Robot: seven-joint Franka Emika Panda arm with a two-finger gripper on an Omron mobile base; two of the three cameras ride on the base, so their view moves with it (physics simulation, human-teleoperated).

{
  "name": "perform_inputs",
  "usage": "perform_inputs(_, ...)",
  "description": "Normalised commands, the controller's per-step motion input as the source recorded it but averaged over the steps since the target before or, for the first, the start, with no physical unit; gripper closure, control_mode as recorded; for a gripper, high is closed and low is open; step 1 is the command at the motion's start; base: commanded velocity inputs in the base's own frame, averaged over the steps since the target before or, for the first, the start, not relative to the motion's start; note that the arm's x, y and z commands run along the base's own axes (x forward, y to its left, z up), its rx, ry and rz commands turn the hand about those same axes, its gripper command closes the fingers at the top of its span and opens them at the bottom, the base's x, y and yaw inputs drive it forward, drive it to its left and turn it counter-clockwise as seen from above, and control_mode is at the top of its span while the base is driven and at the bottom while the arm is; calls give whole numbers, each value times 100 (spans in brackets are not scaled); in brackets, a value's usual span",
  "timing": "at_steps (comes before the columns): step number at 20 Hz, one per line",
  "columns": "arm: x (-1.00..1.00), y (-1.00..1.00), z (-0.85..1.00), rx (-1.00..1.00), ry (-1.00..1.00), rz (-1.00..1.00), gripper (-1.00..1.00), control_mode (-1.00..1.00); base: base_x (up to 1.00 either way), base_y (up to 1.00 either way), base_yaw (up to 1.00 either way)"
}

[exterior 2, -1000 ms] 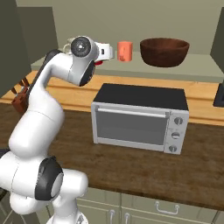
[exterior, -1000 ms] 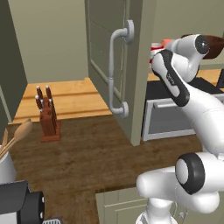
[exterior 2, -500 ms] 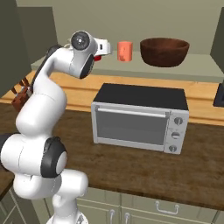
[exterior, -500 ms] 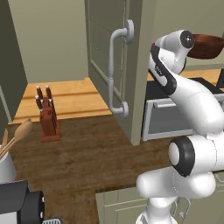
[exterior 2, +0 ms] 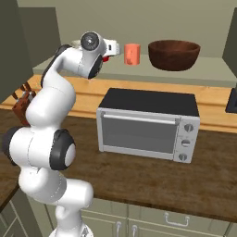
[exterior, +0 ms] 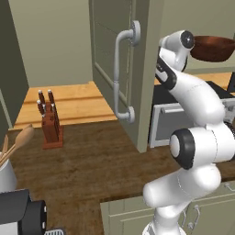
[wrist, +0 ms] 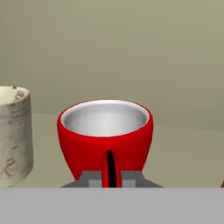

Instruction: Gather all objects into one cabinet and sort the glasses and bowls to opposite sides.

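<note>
Kitchen scene: wood desk with a microwave, knife block, and the cabinet's pale shelf above. Salmon cup and brown bowl sit mid-shelf, close together. Arm's reached up to shelf level, pincer right at the red cup, beige cup beside it. Can't tell if it's pinching.

Base cams flank arm, share shelf; hand cam close on red cup.
</note>
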Motion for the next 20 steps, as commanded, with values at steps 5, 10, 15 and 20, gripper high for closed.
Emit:
perform_inputs(5,40,0,-6,0,0,0,100,-100,0,0,0)
perform_inputs(10,27,0,-9,0,0,-1,-100,-100,0,0,0)
perform_inputs(15,-8,-2,0,0,1,-5,-100,-100,0,0,0)
perform_inputs(20,-86,-38,0,0,2,-12,-100,-100,0,0,0)
